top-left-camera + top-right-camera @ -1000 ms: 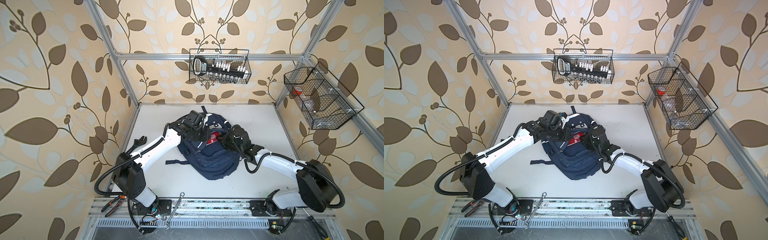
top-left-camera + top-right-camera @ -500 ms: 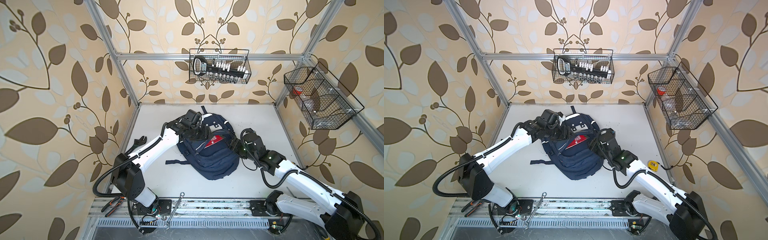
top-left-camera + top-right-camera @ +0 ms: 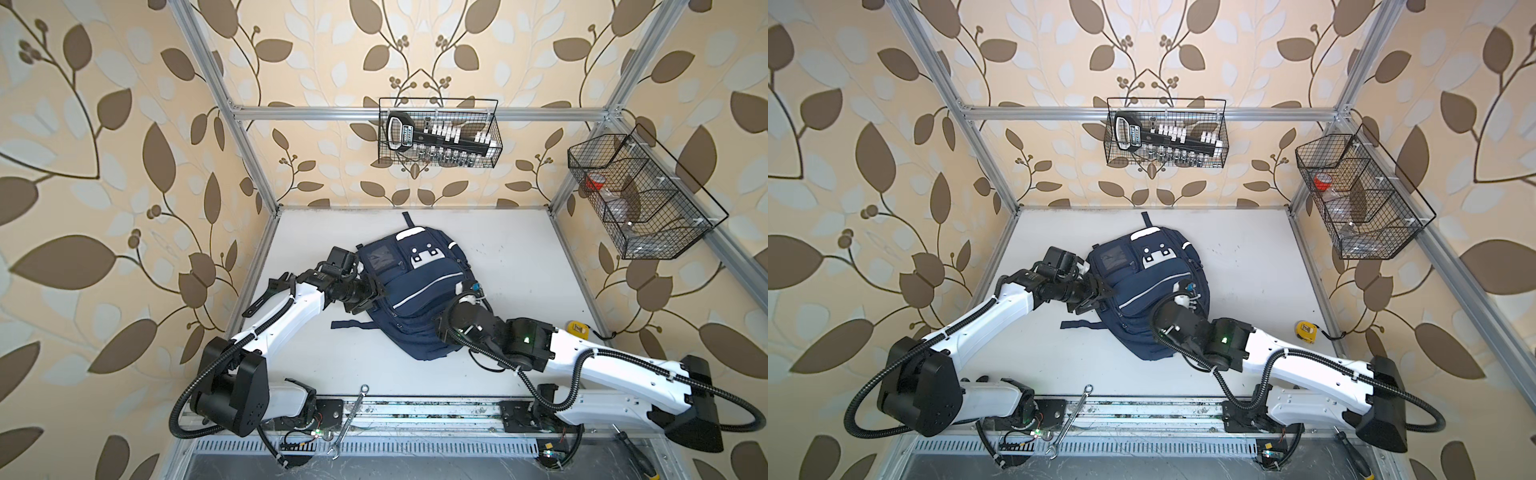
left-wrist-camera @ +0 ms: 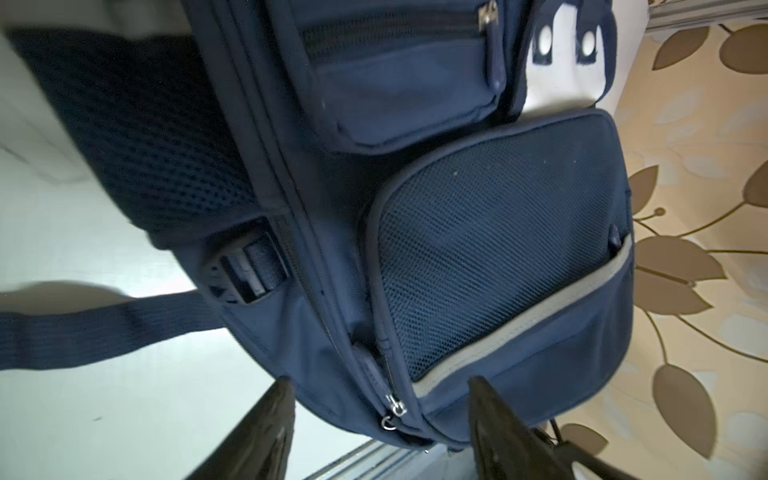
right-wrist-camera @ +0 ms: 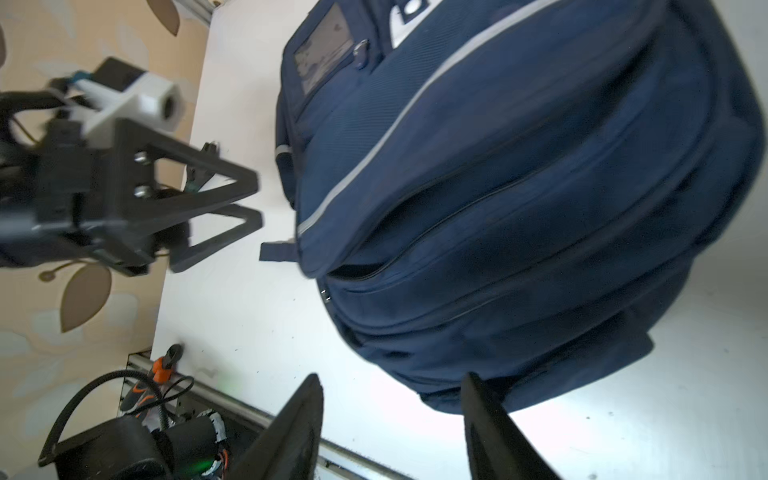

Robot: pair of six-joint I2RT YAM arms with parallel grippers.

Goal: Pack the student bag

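Nothing gripped, student bag [image 3: 415, 299] flat on the table [image 3: 519, 257]

My right gripper [image 5: 390, 378] hangs jaws apart at its near right side, left gripper [image 5: 255, 201] spread just beside its left edge; front's up, so I guess both are set for zips [image 4: 395, 409].

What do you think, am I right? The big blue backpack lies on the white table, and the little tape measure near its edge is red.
Not quite: the tape measure is yellow, not red, as both top views show. The rest is right: the big blue backpack lies on the white table.
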